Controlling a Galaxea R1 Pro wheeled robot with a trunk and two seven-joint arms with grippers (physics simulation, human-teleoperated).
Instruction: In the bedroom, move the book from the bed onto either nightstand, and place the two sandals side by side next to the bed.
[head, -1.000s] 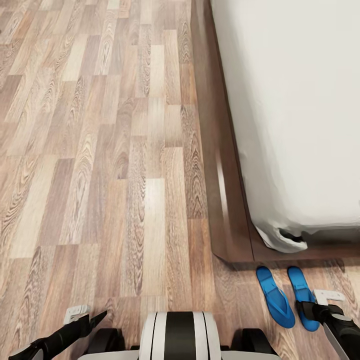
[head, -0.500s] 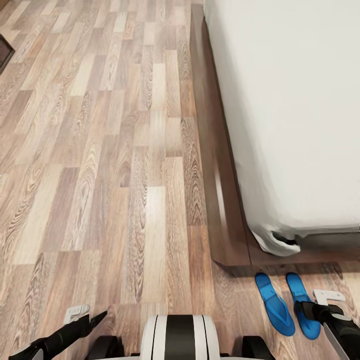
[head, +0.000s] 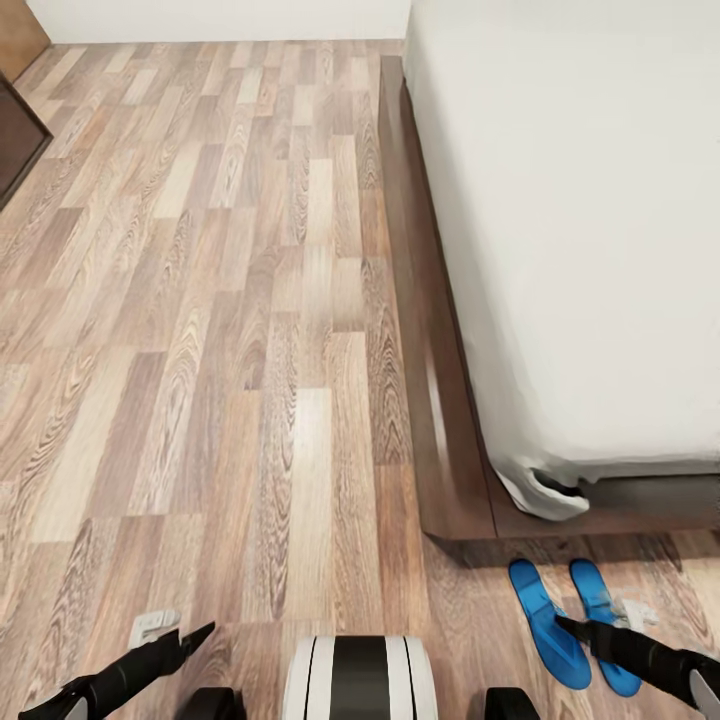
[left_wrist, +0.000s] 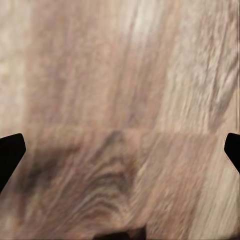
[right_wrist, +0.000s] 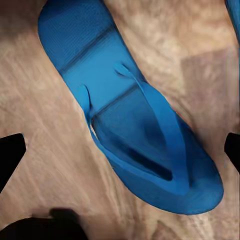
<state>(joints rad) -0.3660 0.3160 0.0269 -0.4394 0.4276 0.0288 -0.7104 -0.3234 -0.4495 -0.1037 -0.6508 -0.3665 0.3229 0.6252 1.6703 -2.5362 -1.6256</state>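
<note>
Sandals (head: 575, 622): two lie side by side near the bed (head: 560, 250). The right claw (right_wrist: 120, 150) hangs wide open above one sandal, holding nothing; the left claw (left_wrist: 120, 150) is also released.

A home bedroom: low bed (head: 560, 250) on wood-plank floor (head: 230, 330), blue sandals (head: 547, 622) beside it.

Matt blue rubbery sandals (head: 547, 622) on grained wood-plank floor (head: 220, 330).
</note>
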